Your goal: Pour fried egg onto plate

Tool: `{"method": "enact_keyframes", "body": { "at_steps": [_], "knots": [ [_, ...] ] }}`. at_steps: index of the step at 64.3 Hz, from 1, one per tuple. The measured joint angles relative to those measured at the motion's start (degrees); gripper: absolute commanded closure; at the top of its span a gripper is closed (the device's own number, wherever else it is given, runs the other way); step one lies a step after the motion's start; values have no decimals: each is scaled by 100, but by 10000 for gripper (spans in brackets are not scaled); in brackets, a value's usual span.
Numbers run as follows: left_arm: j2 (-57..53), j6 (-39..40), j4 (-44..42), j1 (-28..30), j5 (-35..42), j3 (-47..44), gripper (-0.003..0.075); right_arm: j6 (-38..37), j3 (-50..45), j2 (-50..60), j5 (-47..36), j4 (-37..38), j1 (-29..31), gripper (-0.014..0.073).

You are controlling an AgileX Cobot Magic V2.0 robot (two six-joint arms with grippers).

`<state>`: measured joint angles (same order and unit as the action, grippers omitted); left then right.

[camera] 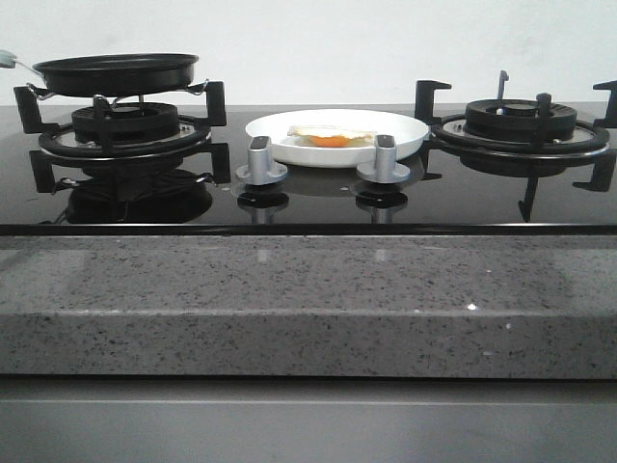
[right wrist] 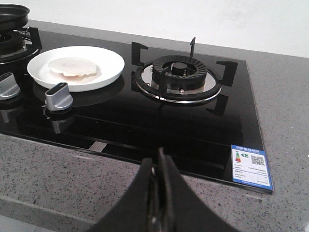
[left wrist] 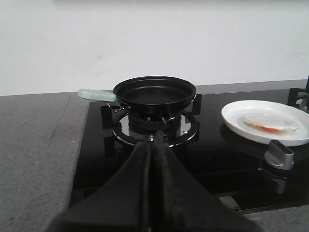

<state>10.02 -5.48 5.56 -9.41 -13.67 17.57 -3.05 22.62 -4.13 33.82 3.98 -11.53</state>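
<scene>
Over the counter's front edge I held both arms level, left gripper (left wrist: 153, 145) and right gripper (right wrist: 158, 169) pressed together, empty; fried egg (camera: 331, 137) lay on plate (camera: 405, 145).

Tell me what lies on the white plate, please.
The fried egg lies on the plate, apparently yolk side down. The plate surface beneath the egg is covered and cannot be seen.

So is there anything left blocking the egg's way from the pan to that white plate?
Nothing to clear: the fried egg already lies on the plate, between the two burners. The black pan sits empty on the left burner. Both claws, left and right, are shut and hold nothing.
</scene>
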Motion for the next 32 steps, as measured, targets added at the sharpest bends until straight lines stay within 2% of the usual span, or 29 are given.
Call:
{"method": "enact_keyframes", "body": {
  "at_steps": [17, 32],
  "knots": [
    [-962, 0, -22, 892, 0, -1011, 739, 0, 0, 0, 0, 0, 0, 653],
    [-1036, 0, -10, 1074, 73, -1725, 739, 0, 0, 0, 0, 0, 0, 653]
  ]
}}
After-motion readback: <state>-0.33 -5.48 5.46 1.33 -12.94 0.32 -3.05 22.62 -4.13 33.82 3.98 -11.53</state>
